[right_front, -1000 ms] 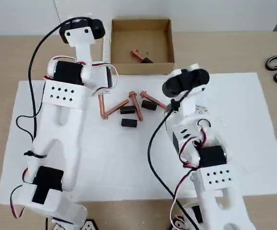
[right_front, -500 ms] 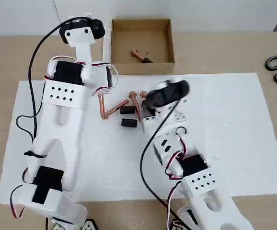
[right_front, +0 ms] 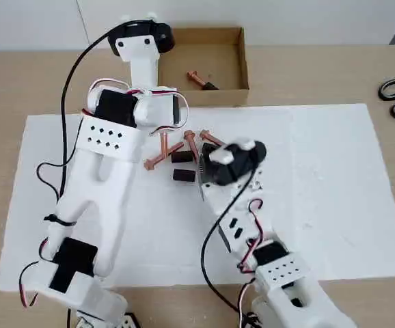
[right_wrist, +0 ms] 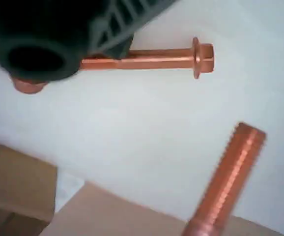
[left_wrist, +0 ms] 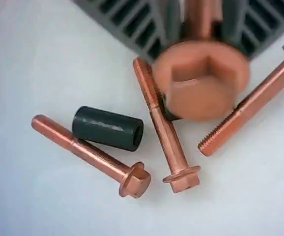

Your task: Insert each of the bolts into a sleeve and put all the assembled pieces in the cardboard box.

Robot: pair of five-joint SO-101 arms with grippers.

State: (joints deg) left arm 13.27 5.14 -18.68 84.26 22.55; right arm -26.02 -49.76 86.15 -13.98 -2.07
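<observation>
The left gripper (left_wrist: pixel 198 19) was clamped tight round a copper bolt (left_wrist: pixel 201 81), holding it head-up above the white sheet (right_front: pixel 334 171). The right gripper (right_wrist: pixel 48 39) was pinched on a black sleeve (right_wrist: pixel 34 58), close by, bore showing. The trick here, I reckoned: line that bore dead straight with the threaded tip, then slide it on slowly without slackening either grip. And the count: three loose bolts (left_wrist: pixel 164 142) on the sheet, three spare sleeves (right_front: pixel 183 175) among them, and one assembled piece (right_front: pixel 201 80) lying in the cardboard box (right_front: pixel 242 65).
</observation>
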